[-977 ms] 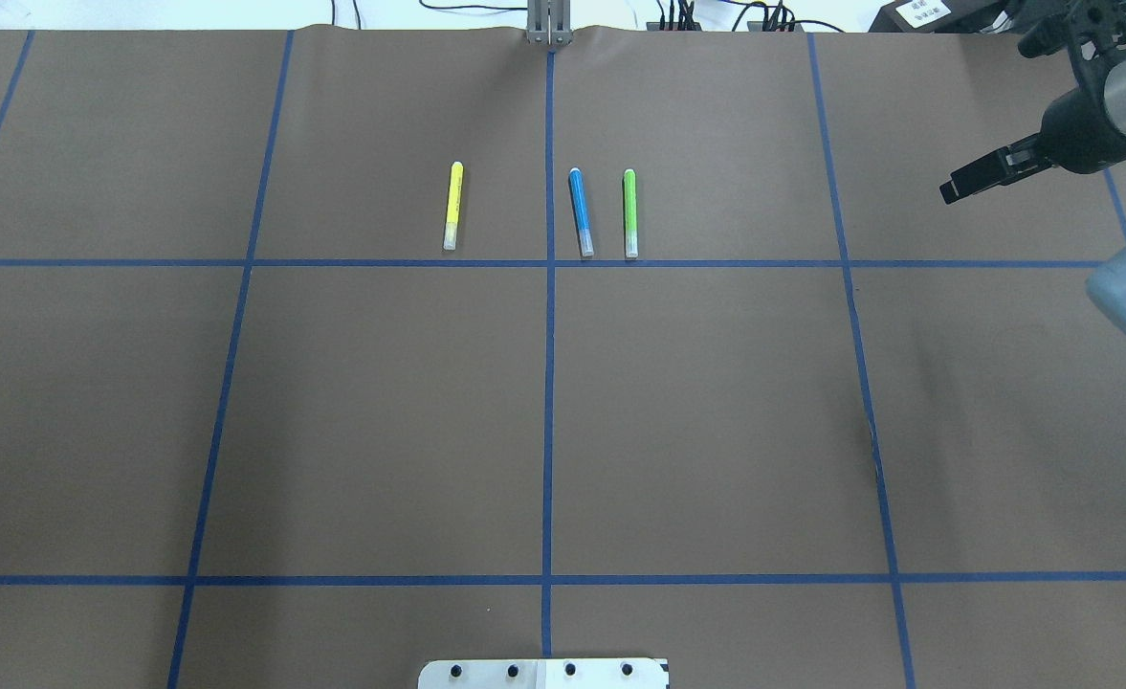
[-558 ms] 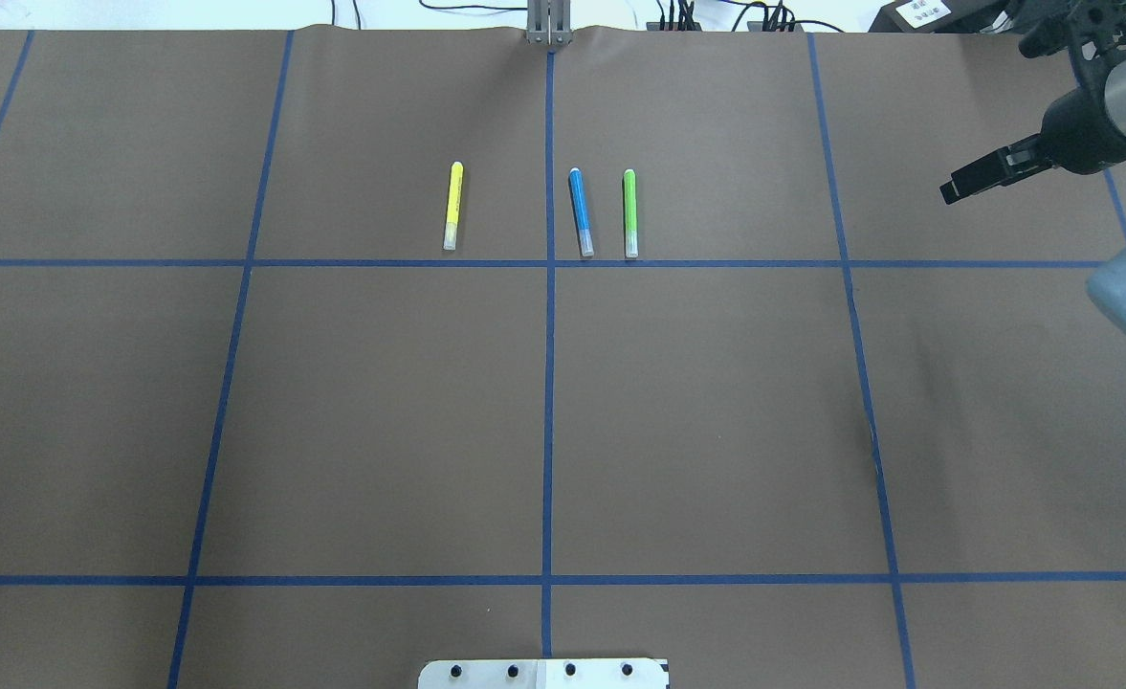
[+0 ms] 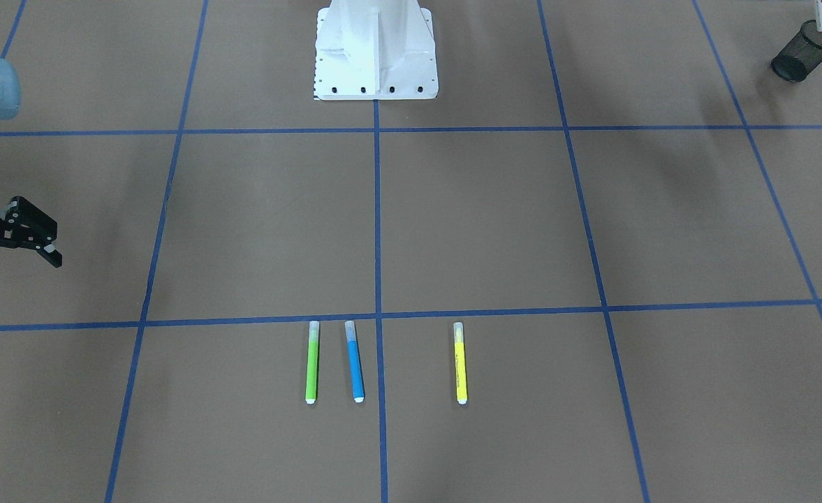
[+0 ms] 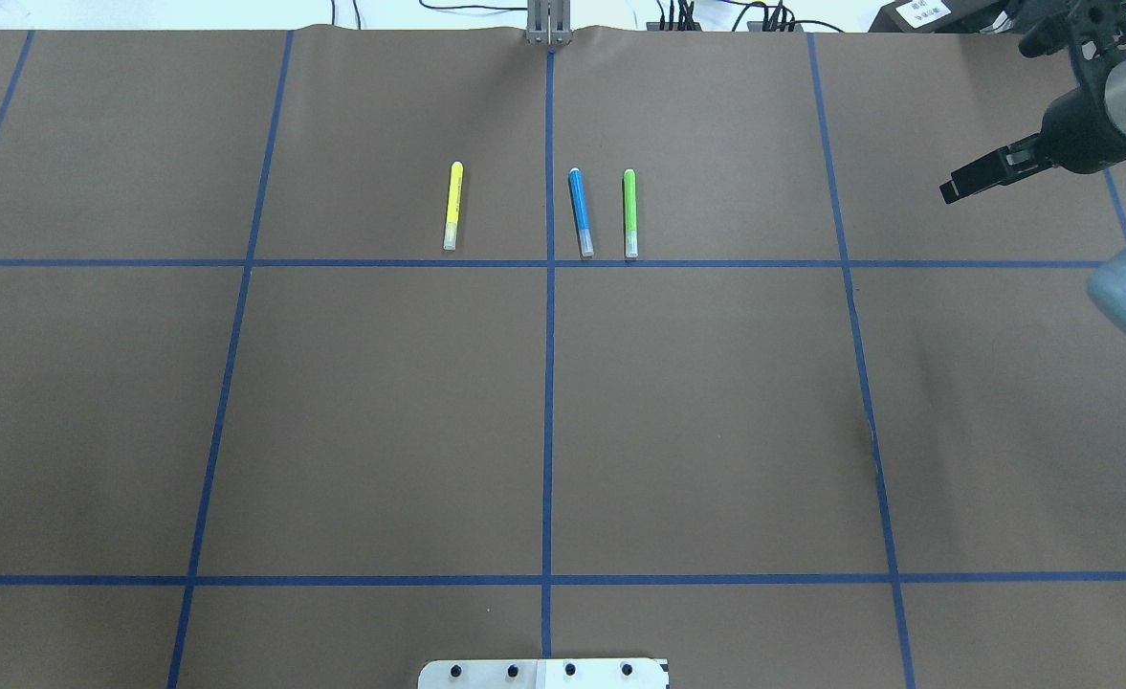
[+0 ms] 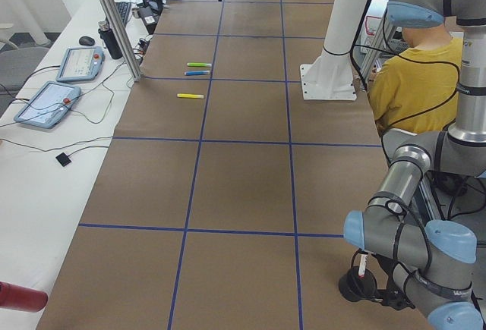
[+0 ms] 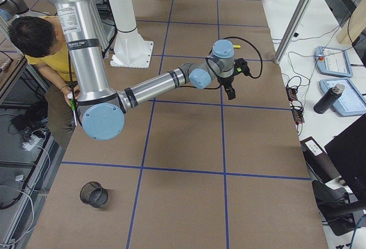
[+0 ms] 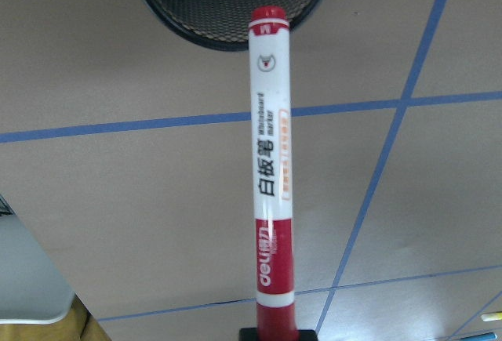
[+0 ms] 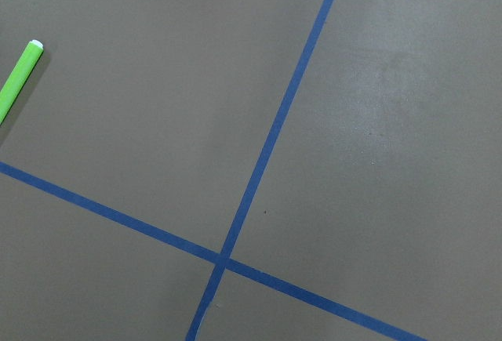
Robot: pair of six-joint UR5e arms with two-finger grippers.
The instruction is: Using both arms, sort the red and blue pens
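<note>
Nothing on the table had moved since a second earlier; the right claw (image 3: pixel 18 272) had barely drifted, if at all. The blue pen (image 4: pixel 580 212) lay flat and untouched. A green pen (image 4: pixel 630 213) lay just beside it and parallel, and a yellow pen (image 4: pixel 452 206) lay a little farther off on its other side. The right claw hung well apart from the blue pen, beyond the green one, with its fingers spread and nothing between them.

Far from the blue pen, at the table's other end, the left claw (image 7: pixel 276 333) gripped the red pen (image 7: pixel 271 168) by its capped end. The pen's other end pointed at the mouth of a black mesh cup (image 7: pixel 227 0).

The step in hand looked like dropping the red pen into that cup. To do it well, the pen's end should sit squarely over the opening and come down low before release. Reaching for the blue pen would call for closing across its barrel without nudging the green neighbour.
</note>
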